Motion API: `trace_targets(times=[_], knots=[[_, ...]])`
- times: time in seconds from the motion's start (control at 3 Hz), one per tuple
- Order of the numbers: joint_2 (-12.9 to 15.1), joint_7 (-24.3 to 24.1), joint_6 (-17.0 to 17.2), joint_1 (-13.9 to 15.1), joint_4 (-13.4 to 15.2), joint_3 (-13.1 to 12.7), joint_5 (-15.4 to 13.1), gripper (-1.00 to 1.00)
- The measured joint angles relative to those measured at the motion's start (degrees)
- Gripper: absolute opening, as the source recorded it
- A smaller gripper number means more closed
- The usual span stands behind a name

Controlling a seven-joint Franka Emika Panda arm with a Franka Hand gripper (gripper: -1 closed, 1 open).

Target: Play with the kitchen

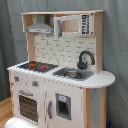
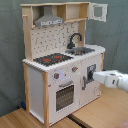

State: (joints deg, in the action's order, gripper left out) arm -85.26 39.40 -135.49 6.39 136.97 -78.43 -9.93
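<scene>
- While the tall white and light-wood toy kitchen (image 2: 62,60) stands upright on a pale wooden floor (image 2: 95,114) before a grey curtain (image 2: 11,55), the white robot arm (image 2: 114,79) reaches in from the second exterior view's right edge, level with the lower cabinet front.
- The arm's tip, the gripper (image 2: 93,76), overlaps the small dark recessed panel (image 2: 90,75) on the right-hand cabinet door in that view, but is well in front of it, not touching it.
- How far apart the fingers stand cannot be told, nor whether they hold anything.
- Above the arm's level lie the black stovetop with red rings (image 2: 52,59), the sink (image 2: 82,50) and the curved black faucet (image 2: 74,39); higher still are the grey hood (image 2: 49,19) and a small upper cabinet with its door (image 2: 98,11) swung open.
- In the first exterior view the kitchen (image 1: 60,65) fills the picture; a whitish rounded shape (image 1: 22,123) at the bottom edge is cut off and cannot be identified.
- The oven door (image 2: 64,95) with its barred window and the knobs (image 2: 56,76) above it are apart from the arm.
- The arm's upper links are out of view in both exterior views.
</scene>
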Motion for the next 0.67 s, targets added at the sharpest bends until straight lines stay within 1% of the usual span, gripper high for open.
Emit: trace_targets(times=[0.33, 0.67], knots=[[0.0, 0.0, 0.2, 3.2, -3.5, 3.6, -4.0, 1.0], [0.0, 0.0, 1.2, 6.1, -7.1, 7.1, -7.8, 1.0]])
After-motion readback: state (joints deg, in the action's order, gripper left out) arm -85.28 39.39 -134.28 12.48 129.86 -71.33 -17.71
